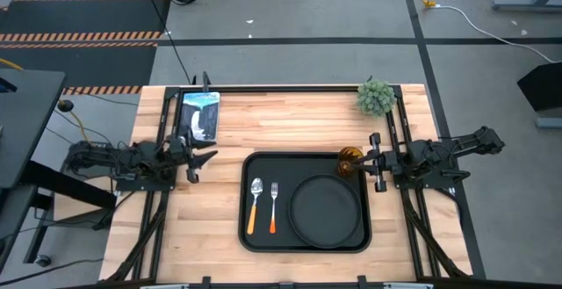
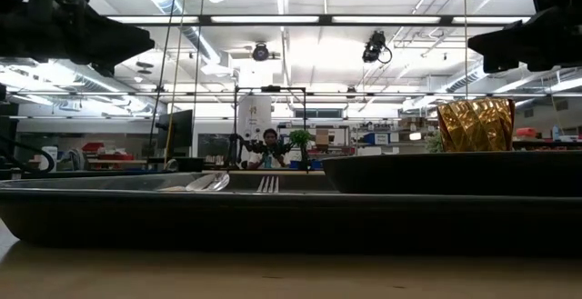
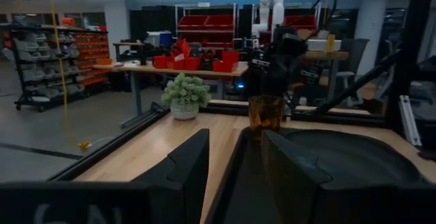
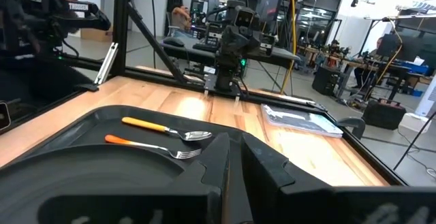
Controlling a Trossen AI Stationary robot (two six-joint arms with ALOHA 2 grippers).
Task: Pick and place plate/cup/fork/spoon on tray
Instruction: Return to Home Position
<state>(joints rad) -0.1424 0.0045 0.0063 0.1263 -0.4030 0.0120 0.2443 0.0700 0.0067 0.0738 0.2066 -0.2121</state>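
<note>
The black tray (image 1: pixel 263 241) lies in the middle of the table. On it the round black plate (image 1: pixel 327 210) lies flat at the right. The spoon (image 1: pixel 255 203) and the fork (image 1: pixel 273 205) lie side by side at the left, with their handles toward the near edge. The amber cup (image 1: pixel 350 160) stands upright at the tray's far right corner; it also shows in the left wrist view (image 3: pixel 266 115). My right gripper (image 1: pixel 367 161) is shut and empty, just right of the cup and above it (image 2: pixel 527 35). My left gripper (image 1: pixel 209 159) is open and empty, left of the tray.
A small green potted plant (image 1: pixel 375 97) stands at the table's far right corner. A blue-and-white packet (image 1: pixel 198 115) lies at the far left. Bare wood shows between the tray and the far edge. A person (image 2: pixel 270 144) is far off in the room.
</note>
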